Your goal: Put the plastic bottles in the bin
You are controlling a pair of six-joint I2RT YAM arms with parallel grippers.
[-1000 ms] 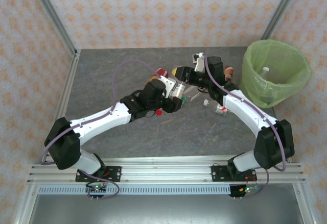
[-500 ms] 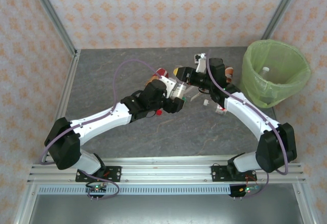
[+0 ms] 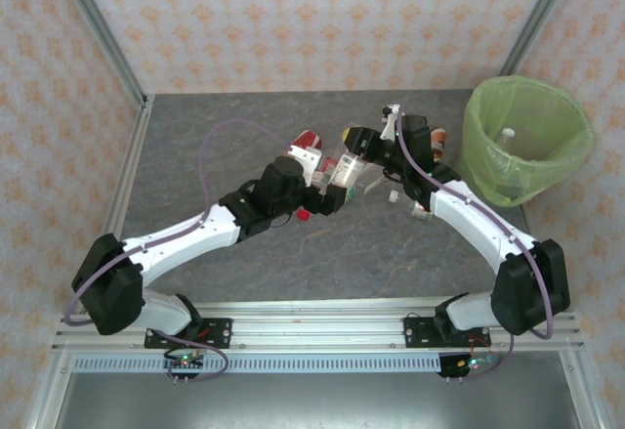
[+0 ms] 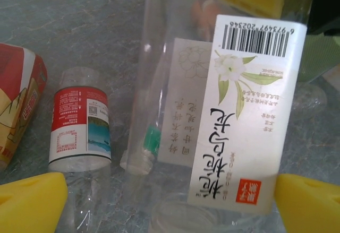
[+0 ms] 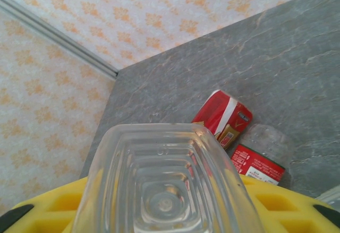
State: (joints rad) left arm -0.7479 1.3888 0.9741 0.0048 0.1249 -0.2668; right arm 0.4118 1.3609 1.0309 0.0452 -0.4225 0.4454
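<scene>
A clear square bottle (image 3: 347,167) with a white flower label (image 4: 249,111) hangs above the table's middle. My right gripper (image 3: 359,146) is shut on it, and its base (image 5: 164,190) sits between the yellow fingers (image 5: 289,204). My left gripper (image 3: 337,183) stands open around the bottle's lower part, its yellow pads (image 4: 32,201) spread wide with a gap on the left side. The lime-green bin (image 3: 562,131) stands at the far right with one bottle (image 3: 506,136) inside. A red-labelled bottle (image 4: 79,132) and a small bottle with a green neck ring (image 4: 151,137) lie on the table below.
A red packet (image 4: 16,105) lies beside the red-labelled bottle. More bottles lie near the right arm (image 3: 422,209) and by the bin (image 3: 437,139). A red cap (image 3: 304,214) shows under the left arm. Metal frame rails border the grey table (image 3: 195,155).
The left arm has swung a little left and forward. The clear bottle and the right gripper have shifted slightly right, away from the left wrist.
</scene>
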